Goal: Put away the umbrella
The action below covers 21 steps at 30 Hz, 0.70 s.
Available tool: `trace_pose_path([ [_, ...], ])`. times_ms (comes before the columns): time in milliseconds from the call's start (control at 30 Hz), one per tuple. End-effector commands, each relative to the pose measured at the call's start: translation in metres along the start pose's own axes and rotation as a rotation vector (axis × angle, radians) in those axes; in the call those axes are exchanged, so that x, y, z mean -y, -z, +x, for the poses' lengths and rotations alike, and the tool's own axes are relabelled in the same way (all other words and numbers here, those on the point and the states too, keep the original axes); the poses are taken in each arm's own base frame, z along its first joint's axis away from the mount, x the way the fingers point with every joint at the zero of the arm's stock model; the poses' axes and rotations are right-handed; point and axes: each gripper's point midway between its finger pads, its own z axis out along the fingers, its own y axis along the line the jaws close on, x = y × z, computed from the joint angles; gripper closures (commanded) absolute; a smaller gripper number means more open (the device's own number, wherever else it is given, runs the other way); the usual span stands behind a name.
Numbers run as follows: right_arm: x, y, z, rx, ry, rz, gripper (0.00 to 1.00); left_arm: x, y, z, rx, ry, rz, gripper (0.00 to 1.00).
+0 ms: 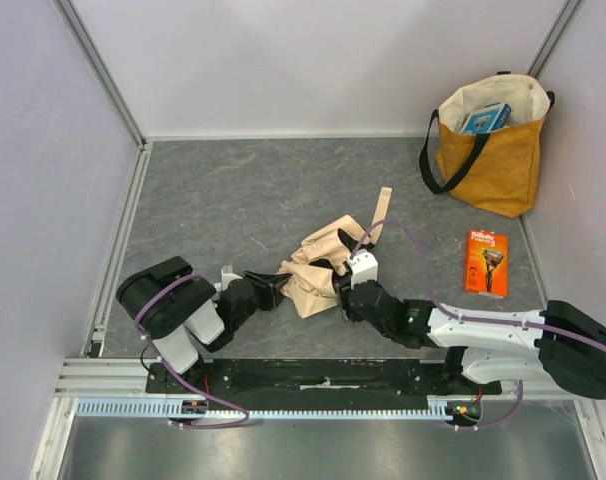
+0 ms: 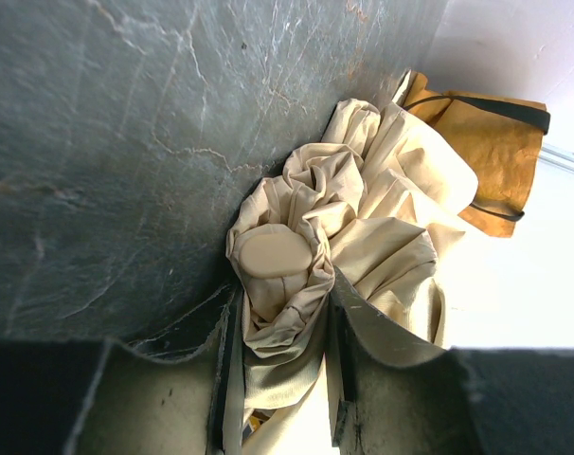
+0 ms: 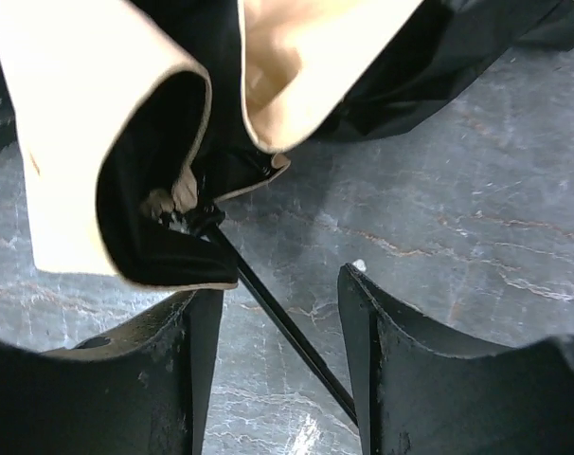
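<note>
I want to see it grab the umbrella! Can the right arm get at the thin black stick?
Probably yes. The right gripper is open, and the black shaft of the umbrella runs along the table right between its fingers. No fabric covers that stretch, so the way looks free.

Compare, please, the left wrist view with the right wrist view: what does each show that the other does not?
Only the left wrist view shows the knob at the umbrella's top, the yellow tote bag and the left gripper shut on the umbrella, on its bunched fabric. Only the right wrist view shows the thin black shaft, the dark lining and the right gripper open, the shaft seen between its fingers. Both show beige fabric on the grey table.
</note>
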Motion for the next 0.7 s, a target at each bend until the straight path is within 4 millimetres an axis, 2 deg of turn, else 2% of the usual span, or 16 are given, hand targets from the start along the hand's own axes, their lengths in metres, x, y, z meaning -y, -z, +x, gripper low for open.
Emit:
trace_pose_path([
  [0,0.013,0.010,-0.020,-0.074,0.009,0.147,0.43,-0.078,0.034,-0.019,0.032,-0.012,-0.247,0.98],
  [67,0.011,0.022,-0.027,-0.102,0.059,0.159,0.41,-0.080,0.033,-0.018,0.030,-0.014,-0.264,0.98],
  [167,-0.003,0.043,-0.049,-0.087,0.092,0.085,0.33,-0.079,0.033,-0.018,0.031,-0.018,-0.266,0.98],
  [267,-0.042,0.054,-0.055,-0.099,0.085,-0.143,0.27,-0.075,0.032,-0.017,0.030,-0.023,-0.257,0.98],
  [400,-0.077,0.056,-0.056,-0.099,-0.021,-0.304,0.26,-0.074,0.031,-0.018,0.032,-0.027,-0.255,0.98],
  [467,-0.085,0.051,-0.061,-0.080,-0.087,-0.316,0.27,-0.075,0.032,-0.018,0.034,-0.031,-0.257,0.98],
  [567,-0.093,0.040,-0.065,-0.074,-0.129,-0.303,0.38,-0.074,0.032,-0.018,0.033,-0.033,-0.255,0.98],
  [667,-0.100,0.027,-0.069,-0.034,-0.126,-0.315,0.59,-0.076,0.033,-0.019,0.036,-0.040,-0.263,0.98],
])
